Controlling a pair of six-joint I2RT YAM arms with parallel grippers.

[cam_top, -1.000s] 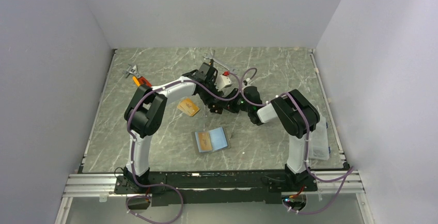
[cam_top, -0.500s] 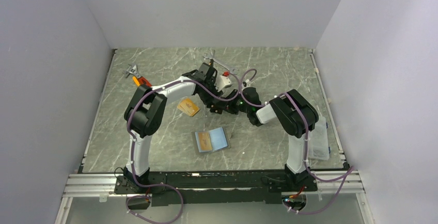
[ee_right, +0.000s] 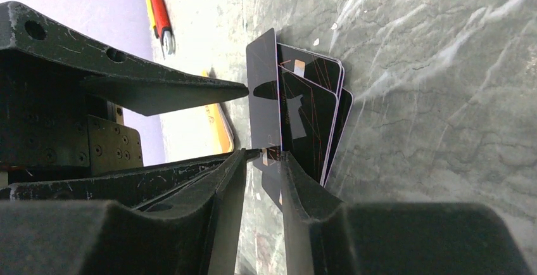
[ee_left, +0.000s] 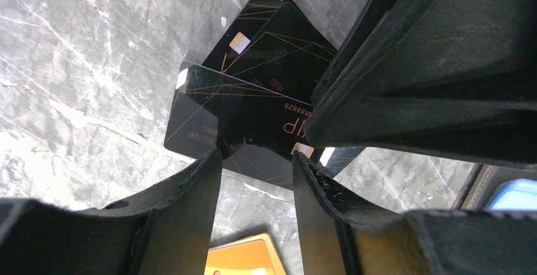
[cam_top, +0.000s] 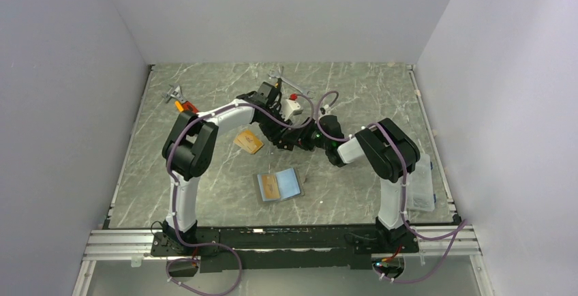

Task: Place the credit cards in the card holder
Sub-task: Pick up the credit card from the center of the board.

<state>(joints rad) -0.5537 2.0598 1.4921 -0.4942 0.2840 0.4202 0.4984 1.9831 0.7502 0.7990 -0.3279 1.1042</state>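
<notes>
I observe both arms reached forward, their wrists nearly meeting. The left gripper (ee_left: 256,158) points downward, fingers parted. The right gripper (ee_right: 265,156) has its fingers pinched on a card (ee_right: 263,97) edge.

My marbled bench (cam_top: 354,98) carries the open card holder (cam_top: 278,186), an orange card (cam_top: 249,141), fanned black cards (ee_left: 278,53), a clear box (cam_top: 421,185), and what may be wrenches (cam_top: 174,95)

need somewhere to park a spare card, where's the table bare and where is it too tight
Free: far right, between the right arm and the back wall; near centre, between the card holder and the right arm; the left strip beside the left arm. Crowded: mid-table, where the left tool and right tool meet over the black cards, with the orange card alongside.
</notes>
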